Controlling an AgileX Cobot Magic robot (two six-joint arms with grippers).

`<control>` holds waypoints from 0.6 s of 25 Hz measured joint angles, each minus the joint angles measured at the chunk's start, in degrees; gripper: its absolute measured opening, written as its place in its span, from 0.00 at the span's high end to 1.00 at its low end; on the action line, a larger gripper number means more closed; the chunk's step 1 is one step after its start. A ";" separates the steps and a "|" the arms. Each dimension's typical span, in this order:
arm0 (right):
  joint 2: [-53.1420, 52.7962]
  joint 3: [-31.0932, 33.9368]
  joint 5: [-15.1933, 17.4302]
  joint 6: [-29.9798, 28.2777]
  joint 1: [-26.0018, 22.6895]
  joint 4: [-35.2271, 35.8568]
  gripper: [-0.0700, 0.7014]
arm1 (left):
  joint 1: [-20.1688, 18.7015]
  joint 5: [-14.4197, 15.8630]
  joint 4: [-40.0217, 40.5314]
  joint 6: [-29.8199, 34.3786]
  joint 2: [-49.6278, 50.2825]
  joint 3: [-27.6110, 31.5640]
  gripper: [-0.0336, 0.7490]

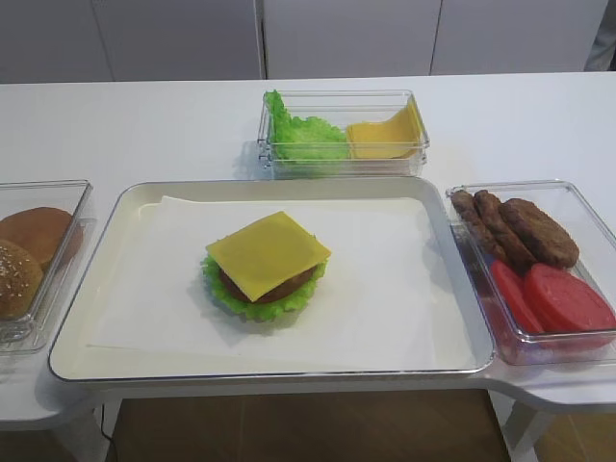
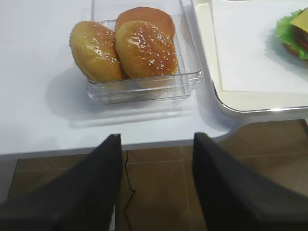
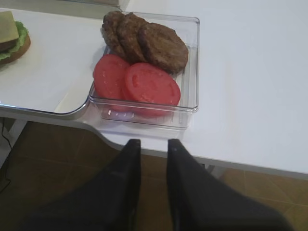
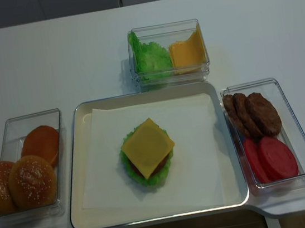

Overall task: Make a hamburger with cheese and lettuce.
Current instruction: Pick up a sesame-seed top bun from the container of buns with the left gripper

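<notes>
Buns (image 2: 126, 50) are lying straight ahead of the left pincer (image 2: 156, 166), jaws spread and empty (right pincer (image 3: 154, 163) is hanging empty, slightly parted, short of patties); hamburger (image 1: 267, 267), cheese (image 1: 268, 254) topping lettuce (image 1: 252, 306), is awaiting on tray (image 1: 125, 289).

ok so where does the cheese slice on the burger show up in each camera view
Exterior high: the cheese lies mid-tray, on top of the patty.
Realsense: the cheese is at the tray's centre.
Right wrist: only a corner shows at the top left edge.
Left wrist: a small yellow corner shows at the top right edge.
Shared landmark: the tray, whose rim shows in all four views.
</notes>
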 joint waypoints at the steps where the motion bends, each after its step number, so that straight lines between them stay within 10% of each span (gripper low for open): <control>1: 0.00 0.00 0.00 0.00 0.00 0.00 0.72 | 0.00 0.00 0.00 0.00 0.00 0.00 0.50; 15: 0.00 0.00 0.00 0.00 0.00 0.00 0.72 | 0.00 0.00 0.00 0.00 0.00 0.00 0.50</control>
